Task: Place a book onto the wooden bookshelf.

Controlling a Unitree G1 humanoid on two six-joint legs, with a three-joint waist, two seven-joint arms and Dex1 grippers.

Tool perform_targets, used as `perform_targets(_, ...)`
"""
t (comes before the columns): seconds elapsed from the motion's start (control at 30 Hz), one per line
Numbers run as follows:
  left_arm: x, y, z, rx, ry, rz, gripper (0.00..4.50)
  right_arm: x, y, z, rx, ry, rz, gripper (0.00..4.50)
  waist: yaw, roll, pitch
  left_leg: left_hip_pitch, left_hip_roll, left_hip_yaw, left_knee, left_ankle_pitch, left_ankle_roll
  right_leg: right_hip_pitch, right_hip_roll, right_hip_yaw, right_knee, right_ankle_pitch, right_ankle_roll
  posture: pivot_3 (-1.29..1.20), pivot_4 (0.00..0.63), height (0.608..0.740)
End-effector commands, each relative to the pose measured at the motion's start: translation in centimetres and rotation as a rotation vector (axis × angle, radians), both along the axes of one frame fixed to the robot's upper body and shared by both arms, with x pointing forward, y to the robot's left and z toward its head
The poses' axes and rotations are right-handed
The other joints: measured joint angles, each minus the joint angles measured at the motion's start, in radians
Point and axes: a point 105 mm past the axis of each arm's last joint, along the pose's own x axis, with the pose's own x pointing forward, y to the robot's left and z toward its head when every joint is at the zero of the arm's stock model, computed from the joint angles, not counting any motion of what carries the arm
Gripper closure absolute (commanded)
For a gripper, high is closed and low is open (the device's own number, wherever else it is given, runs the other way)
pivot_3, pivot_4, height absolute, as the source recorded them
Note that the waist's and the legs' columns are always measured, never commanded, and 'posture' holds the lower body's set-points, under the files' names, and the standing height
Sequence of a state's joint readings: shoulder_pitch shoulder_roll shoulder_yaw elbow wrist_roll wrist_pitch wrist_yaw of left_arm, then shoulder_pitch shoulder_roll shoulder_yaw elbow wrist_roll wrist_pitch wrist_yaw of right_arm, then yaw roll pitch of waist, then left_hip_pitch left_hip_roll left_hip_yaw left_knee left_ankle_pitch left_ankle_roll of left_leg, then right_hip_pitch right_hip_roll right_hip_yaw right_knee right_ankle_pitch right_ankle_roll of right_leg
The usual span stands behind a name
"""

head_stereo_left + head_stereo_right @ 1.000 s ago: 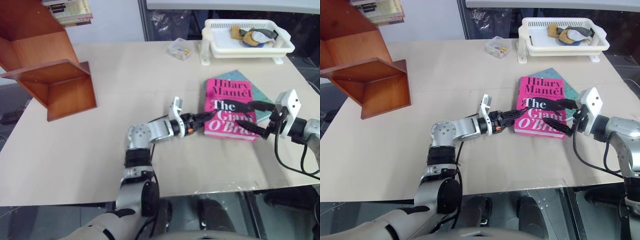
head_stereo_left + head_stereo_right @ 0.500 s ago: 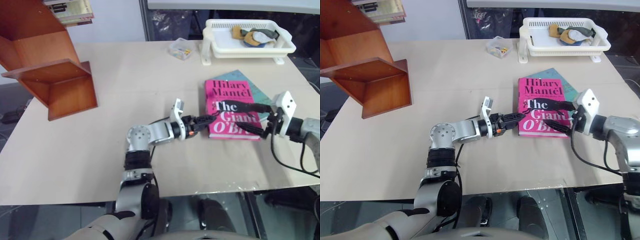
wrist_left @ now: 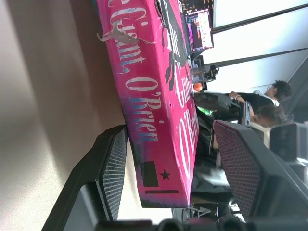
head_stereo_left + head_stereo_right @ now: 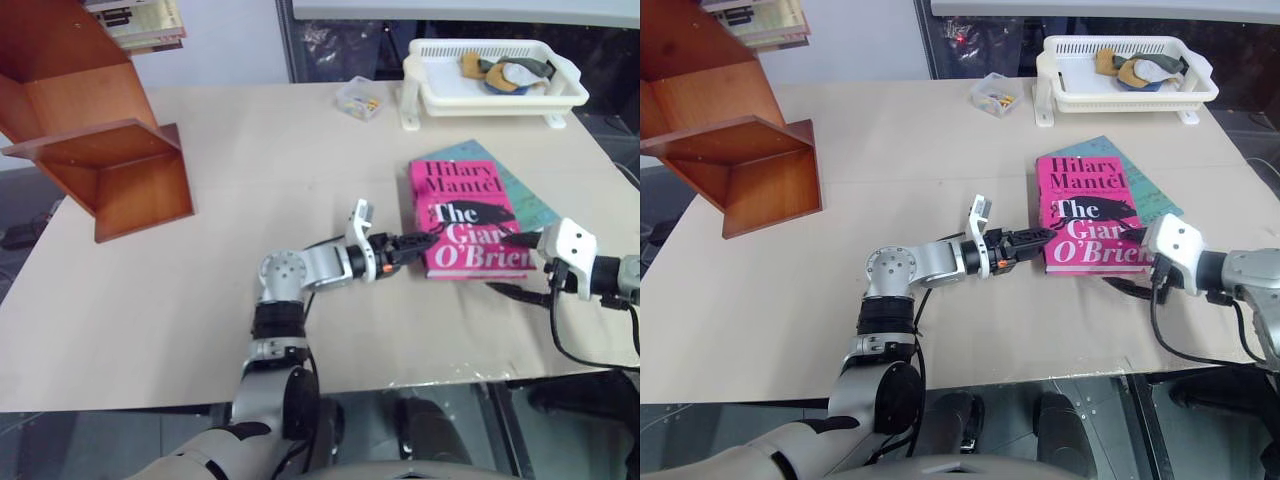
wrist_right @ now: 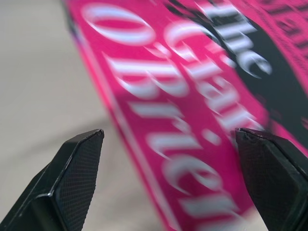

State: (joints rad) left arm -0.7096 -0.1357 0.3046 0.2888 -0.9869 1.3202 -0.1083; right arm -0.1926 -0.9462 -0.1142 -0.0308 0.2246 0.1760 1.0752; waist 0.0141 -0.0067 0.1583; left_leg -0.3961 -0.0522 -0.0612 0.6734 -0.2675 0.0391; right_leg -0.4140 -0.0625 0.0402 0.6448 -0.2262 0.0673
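Both jaws spread, book (image 4: 470, 218) between

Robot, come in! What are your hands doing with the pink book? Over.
Left gripper open around the pink book's near corner. Right gripper open at its other near corner. Book flat on table, partly over teal book.

The left arm is built of rounded silver-grey metal segments with a disc-shaped joint cap and black bands between them, and a thin black cable loops along its forearm to a white wrist block and a small orange mark just behind the left hand (image 4: 418, 243). Its fingers (image 3: 108, 168) are black, flat and wedge-shaped, with a fine cross-hatched grip texture on the inner pads. The right hand (image 4: 512, 262) has the same black fingers behind a boxy white wrist housing, from which black cables hang.
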Motion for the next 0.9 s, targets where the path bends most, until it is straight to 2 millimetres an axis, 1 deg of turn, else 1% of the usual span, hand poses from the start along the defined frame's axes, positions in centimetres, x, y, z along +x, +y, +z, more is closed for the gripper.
perform_targets(0.03, -0.9, -2.1, 2.0, -0.103, -0.030, -0.063, 1.36, 0.9, -1.2, 0.7, -0.042, -0.049, -0.048, 0.00, 0.000, 0.000, 0.000, 0.000, 0.000, 0.000, 0.000, 0.000, 0.000, 0.000, 0.000, 0.000, 0.000, 0.000, 0.000, 0.00, 0.150, 0.740)
perform_targets(0.2, -1.0, -2.1, 1.9, -0.103, -0.032, -0.062, 1.36, 1.4, -1.7, 1.0, -0.058, -0.078, -0.063, 0.00, 0.000, 0.000, 0.000, 0.000, 0.000, 0.000, 0.000, 0.000, 0.000, 0.000, 0.000, 0.000, 0.000, 0.000, 0.000, 0.00, 0.150, 0.740)
perform_targets(0.37, -0.6, -1.5, 1.9, -0.084, -0.049, -0.041, 1.36, 0.7, -1.5, 0.8, -0.045, -0.043, -0.036, 0.00, 0.000, 0.000, 0.000, 0.000, 0.000, 0.000, 0.000, 0.000, 0.000, 0.000, 0.000, 0.000, 0.000, 0.000, 0.000, 0.00, 0.150, 0.740)
perform_targets(0.47, 0.4, -0.6, 2.0, -0.058, -0.090, -0.004, 1.36, 0.0, -1.6, 0.7, -0.041, -0.007, -0.023, 0.00, 0.000, 0.000, 0.000, 0.000, 0.000, 0.000, 0.000, 0.000, 0.000, 0.000, 0.000, 0.000, 0.000, 0.000, 0.000, 0.00, 0.150, 0.740)
perform_targets(0.6, 3.2, 0.4, 1.1, 0.010, -0.099, 0.110, 1.36, -0.5, -1.6, 1.0, -0.041, 0.000, -0.025, 0.00, 0.001, 0.000, 0.000, 0.000, 0.000, 0.000, 0.000, 0.000, 0.000, 0.001, 0.000, -0.001, 0.000, 0.000, 0.000, 0.00, 0.150, 0.740)
perform_targets(0.77, 5.1, -0.3, 0.6, 0.023, -0.085, 0.137, 1.36, -0.5, -1.6, 1.2, -0.049, -0.011, -0.029, 0.00, 0.000, 0.000, 0.000, 0.000, -0.001, 0.000, 0.001, 0.000, 0.000, 0.001, 0.000, -0.001, 0.000, 0.000, 0.000, 0.00, 0.150, 0.740)
perform_targets(0.9, 6.0, -0.8, 0.1, 0.030, -0.066, 0.144, 1.36, -0.6, -1.5, 1.0, -0.048, -0.013, -0.032, 0.00, 0.000, 0.000, 0.000, 0.000, -0.001, 0.000, 0.001, 0.000, 0.000, 0.001, 0.000, -0.001, -0.001, 0.000, 0.000, 0.00, 0.150, 0.740)
